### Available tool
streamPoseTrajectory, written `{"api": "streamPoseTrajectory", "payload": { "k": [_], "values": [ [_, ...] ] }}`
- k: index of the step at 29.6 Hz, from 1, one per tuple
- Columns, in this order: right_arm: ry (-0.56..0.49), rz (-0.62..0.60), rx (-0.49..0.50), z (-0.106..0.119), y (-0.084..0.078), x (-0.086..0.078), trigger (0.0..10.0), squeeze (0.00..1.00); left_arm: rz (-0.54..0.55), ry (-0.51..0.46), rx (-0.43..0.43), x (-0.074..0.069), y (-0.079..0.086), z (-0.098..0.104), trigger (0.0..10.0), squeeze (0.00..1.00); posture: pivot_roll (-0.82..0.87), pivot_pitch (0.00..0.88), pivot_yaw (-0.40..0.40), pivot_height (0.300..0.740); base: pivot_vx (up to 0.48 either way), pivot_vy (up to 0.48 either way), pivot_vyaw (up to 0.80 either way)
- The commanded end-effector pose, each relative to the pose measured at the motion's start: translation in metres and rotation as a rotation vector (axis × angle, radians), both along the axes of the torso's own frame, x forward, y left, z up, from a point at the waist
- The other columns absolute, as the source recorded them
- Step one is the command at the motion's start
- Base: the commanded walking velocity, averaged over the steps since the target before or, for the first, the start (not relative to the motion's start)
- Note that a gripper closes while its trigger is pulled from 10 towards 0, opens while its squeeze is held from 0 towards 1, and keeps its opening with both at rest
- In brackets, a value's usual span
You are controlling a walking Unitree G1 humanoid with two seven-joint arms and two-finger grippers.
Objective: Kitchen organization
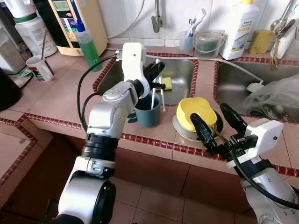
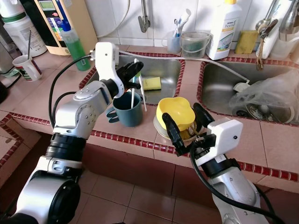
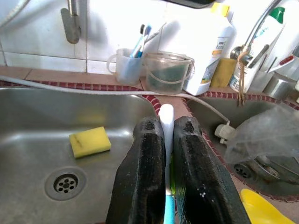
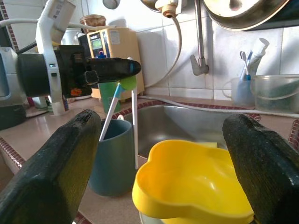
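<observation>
A teal cup (image 1: 148,114) stands on the tiled counter in front of the left sink. My left gripper (image 1: 157,76) hovers right above it, shut on two thin white sticks with blue and green parts; the lower end of one reaches into the cup (image 4: 112,156). To the right, a yellow bowl (image 1: 197,111) rests on a plate (image 1: 180,129) at the counter's front edge. My right gripper (image 1: 209,113) is open, one finger (image 4: 46,172) on each side of the bowl (image 4: 191,182), not touching it.
A yellow sponge (image 3: 90,141) lies in the left sink (image 1: 180,70). A clear plastic bag (image 1: 275,95) fills the right sink. Along the back wall stand a green soap bottle (image 1: 88,44), a toothbrush cup (image 1: 187,42), a clear tub (image 1: 209,44) and a white detergent bottle (image 1: 240,30).
</observation>
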State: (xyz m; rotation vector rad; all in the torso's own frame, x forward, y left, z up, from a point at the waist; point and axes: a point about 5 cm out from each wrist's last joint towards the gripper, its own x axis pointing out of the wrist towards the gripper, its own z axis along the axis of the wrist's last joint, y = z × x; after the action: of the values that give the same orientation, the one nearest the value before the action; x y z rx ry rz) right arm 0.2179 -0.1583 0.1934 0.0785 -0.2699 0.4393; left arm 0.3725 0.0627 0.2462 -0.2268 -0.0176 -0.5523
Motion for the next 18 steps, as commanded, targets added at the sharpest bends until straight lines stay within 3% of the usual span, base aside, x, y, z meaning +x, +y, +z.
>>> {"api": "streamPoseTrajectory", "payload": {
  "k": [1,5,7,18],
  "values": [
    [-0.005,0.013,0.005,0.001,0.0,0.001,10.0,0.0,0.008,-0.054,-0.026,-0.003,0.008,0.01,10.0,0.0,0.01,0.064,0.102,0.74,0.0,0.0,0.0],
    [-0.005,0.023,0.005,0.001,0.002,0.004,10.0,0.0,0.022,-0.11,-0.095,-0.004,0.015,0.022,10.0,0.0,0.01,0.063,0.094,0.74,0.0,0.0,0.0],
    [-0.005,0.029,0.004,0.001,0.002,0.005,10.0,0.0,0.002,-0.177,-0.179,-0.005,0.016,0.039,10.0,0.0,0.02,0.059,0.085,0.74,0.0,0.0,0.0],
    [-0.014,0.044,0.003,0.002,0.003,0.008,10.0,0.0,-0.109,-0.272,-0.255,-0.01,-0.005,0.066,10.0,0.0,0.02,0.052,0.078,0.74,0.0,0.0,0.0]
  ]
}}
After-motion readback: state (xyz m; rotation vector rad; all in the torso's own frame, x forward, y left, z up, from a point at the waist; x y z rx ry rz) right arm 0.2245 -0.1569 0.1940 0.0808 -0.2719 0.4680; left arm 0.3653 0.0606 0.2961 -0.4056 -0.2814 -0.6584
